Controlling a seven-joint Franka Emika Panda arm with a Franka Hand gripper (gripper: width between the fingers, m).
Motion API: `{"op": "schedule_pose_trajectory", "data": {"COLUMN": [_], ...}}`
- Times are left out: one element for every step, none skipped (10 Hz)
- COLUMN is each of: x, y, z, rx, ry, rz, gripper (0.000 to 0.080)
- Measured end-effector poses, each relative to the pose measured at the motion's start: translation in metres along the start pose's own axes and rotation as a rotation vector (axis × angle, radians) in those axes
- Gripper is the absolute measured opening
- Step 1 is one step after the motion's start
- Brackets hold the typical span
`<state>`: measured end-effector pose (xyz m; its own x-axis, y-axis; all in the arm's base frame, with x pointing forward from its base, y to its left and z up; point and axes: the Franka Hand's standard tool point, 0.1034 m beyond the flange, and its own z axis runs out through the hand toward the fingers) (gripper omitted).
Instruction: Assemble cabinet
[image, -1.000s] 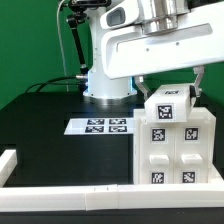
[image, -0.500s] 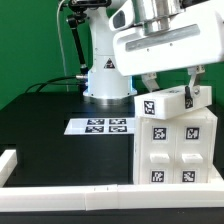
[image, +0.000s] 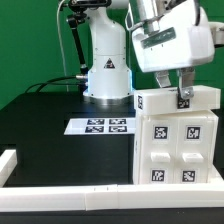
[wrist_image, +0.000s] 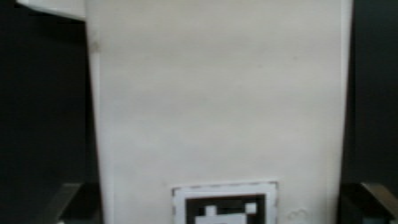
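The cabinet (image: 176, 145) stands upright on the desk (image: 60, 150) at the exterior view's right, tagged face toward the camera. The gripper (image: 185, 97) pinches a white top panel (image: 178, 100), apparently to seat it squarely on the cabinet.

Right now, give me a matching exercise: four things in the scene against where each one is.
Things:
1. cabinet
2. marker board
3. gripper
4. rail

Places:
A. flat on the table in front of the robot base
B. along the near table edge
C. at the exterior view's right, standing on the table
D. at the cabinet's top

Pairs: 1-C, 2-A, 3-D, 4-B
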<state>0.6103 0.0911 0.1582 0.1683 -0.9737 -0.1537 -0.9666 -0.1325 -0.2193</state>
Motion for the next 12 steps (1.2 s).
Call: {"op": "schedule_pose_trajectory", "data": {"x": [0.0007,0.0011,0.0016,0.0018,0.0022,0.0036,0.0038,0.0051,0.0063,0.0066,0.0063,0.0063], "y": [0.0001,0.0002,0.0003,0.0004,0.0008,0.0024,0.0051,0.0061,0.0061,0.0053,0.005,0.0049], "z": [0.0002,0.0004,0.0006,0.0008,0.0009,0.001,0.0011,0.0012,0.0015,0.0015,0.0017,0.0018], "rx": [0.002,0.003,0.002,0.003,0.004,0.011,0.008,0.01,0.021,0.03,0.036,0.037], "ry": [-0.005,-0.01,-0.011,-0.017,-0.022,-0.025,-0.028,-0.028,-0.033,-0.039,-0.048,-0.052], "rz": [0.054,0.122,0.168,0.213,0.285,0.373,0.49,0.57,0.636,0.717,0.736,0.751], "gripper": [0.0557,0.0557,0.0557,0.0557,0.0557,0.0557,0.0557,0.0557,0.0557,0.0557,0.0557,0.0557]}}
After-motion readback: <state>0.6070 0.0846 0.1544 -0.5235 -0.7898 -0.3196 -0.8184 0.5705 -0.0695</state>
